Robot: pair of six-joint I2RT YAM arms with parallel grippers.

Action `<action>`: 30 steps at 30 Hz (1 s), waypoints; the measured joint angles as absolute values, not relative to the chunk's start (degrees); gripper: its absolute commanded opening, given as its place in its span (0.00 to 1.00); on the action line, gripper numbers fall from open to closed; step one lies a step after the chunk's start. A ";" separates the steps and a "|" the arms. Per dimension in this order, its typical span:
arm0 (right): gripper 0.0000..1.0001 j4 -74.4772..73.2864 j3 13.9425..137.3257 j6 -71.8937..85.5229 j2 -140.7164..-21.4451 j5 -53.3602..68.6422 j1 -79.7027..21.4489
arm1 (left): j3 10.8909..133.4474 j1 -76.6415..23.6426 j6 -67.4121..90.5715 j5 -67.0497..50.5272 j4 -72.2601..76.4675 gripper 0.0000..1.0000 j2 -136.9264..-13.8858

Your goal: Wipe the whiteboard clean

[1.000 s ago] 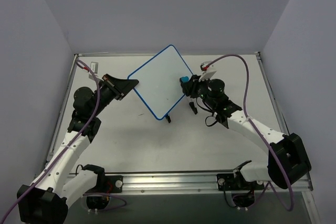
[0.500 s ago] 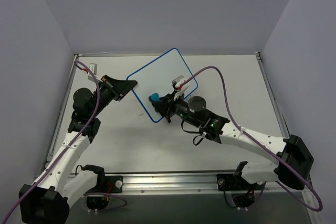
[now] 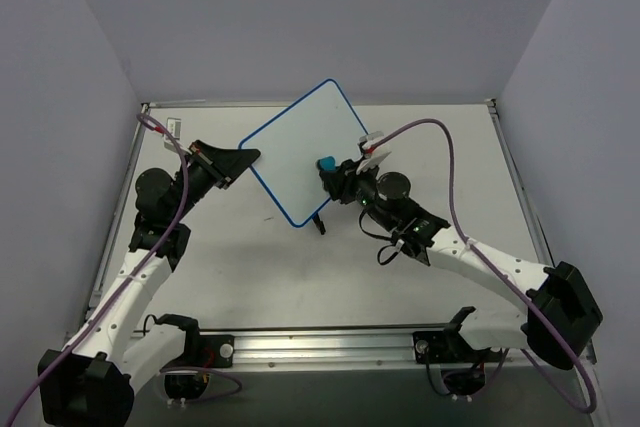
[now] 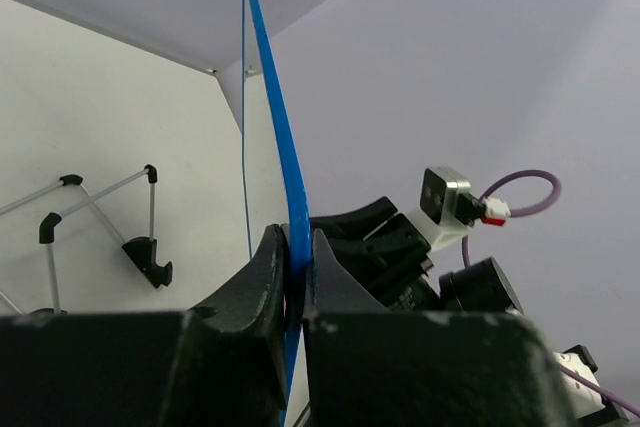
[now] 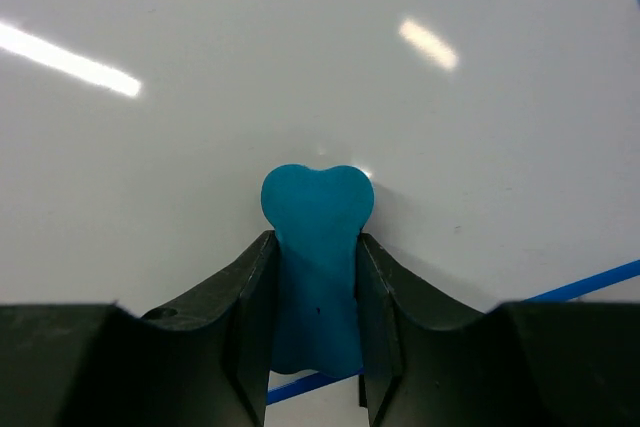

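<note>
The whiteboard, white with a thin blue rim, stands tilted above the table, its face blank. My left gripper is shut on its left rim; the left wrist view shows the blue rim edge-on between the jaws. My right gripper is shut on a small blue eraser pressed against the board's lower right part. In the right wrist view the eraser sits between the black fingers against the glossy white board. A black foot shows under the board's lower corner.
A wire stand with black feet shows behind the board in the left wrist view. The white table is ringed by a metal frame. Grey walls stand left, right and behind. A purple cable arcs over the right arm.
My right gripper swept the eraser from the board's right edge down to its lower left, then back up to the right. The board tilted slightly. The left gripper kept its hold.
</note>
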State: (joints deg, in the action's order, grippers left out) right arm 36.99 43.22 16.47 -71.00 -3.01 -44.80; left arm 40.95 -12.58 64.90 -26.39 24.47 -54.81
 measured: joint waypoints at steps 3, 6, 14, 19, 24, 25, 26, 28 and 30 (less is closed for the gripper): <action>0.12 37.06 43.38 16.47 -71.70 0.14 -39.27 | 40.95 -12.56 65.89 -27.59 25.61 0.02 -55.51; 0.12 36.82 45.25 16.40 -74.04 3.99 -34.98 | 40.95 -12.47 66.54 -28.40 26.94 0.02 -56.58; 0.12 32.49 56.69 14.15 -83.20 12.99 -27.07 | 40.95 -11.86 67.31 -30.46 27.66 0.02 -57.56; 0.12 29.15 63.35 12.95 -87.05 17.78 -22.65 | 40.97 -11.86 67.33 -33.01 27.51 0.02 -57.49; 0.12 24.05 69.80 11.57 -90.28 21.30 -20.56 | 40.97 -11.86 67.33 -34.54 27.16 0.02 -57.12; 0.12 23.07 70.74 11.31 -90.72 21.61 -20.53 | 40.99 -11.86 67.33 -34.54 27.16 0.02 -57.12; 0.12 22.15 71.57 11.00 -91.13 21.96 -20.56 | 40.99 -11.81 67.31 -34.54 27.16 0.02 -57.12; 0.12 20.78 72.82 10.50 -91.79 22.48 -20.56 | 41.01 -11.79 67.22 -34.59 27.14 0.02 -57.12; 0.12 19.44 73.60 10.22 -92.16 22.76 -20.60 | 41.08 -11.77 66.98 -34.68 26.89 0.02 -57.12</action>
